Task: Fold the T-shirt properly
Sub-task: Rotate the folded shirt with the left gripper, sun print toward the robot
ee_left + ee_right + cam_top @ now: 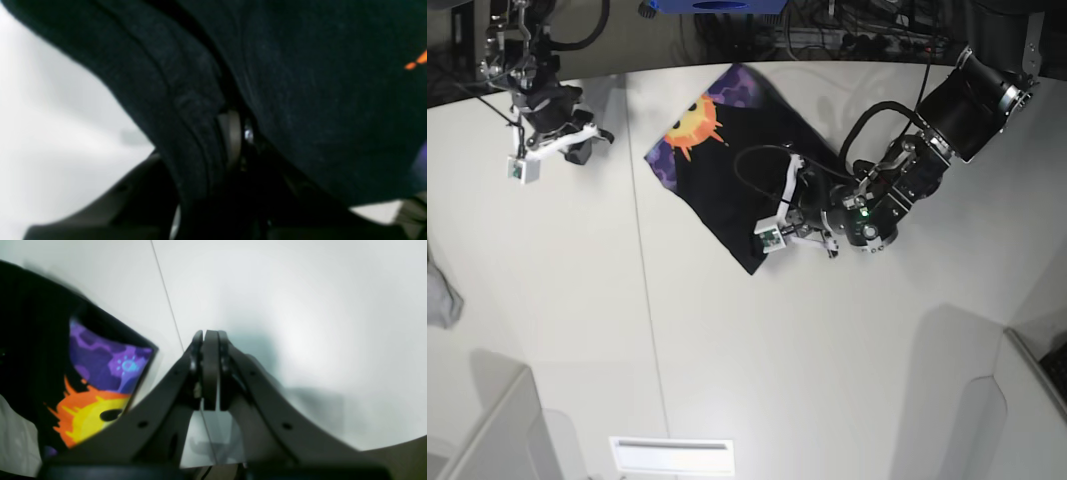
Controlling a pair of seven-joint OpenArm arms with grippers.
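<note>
The black T-shirt (732,175) lies folded into a slanted strip on the white table, with its orange-yellow sun on purple print (692,125) facing up at the far end. My left gripper (782,212) is at the shirt's near right edge. In the left wrist view black fabric (317,100) drapes around a finger (230,136), so it is shut on the shirt. My right gripper (210,370) is shut and empty above the bare table, with the print (100,383) to its left. In the base view it (587,145) hangs left of the shirt.
A thin seam (642,280) runs down the table (727,350) between the right gripper and the shirt. A small grey cloth (439,290) lies at the far left edge. Grey bins stand at the near left (487,430) and near right (1027,400) corners.
</note>
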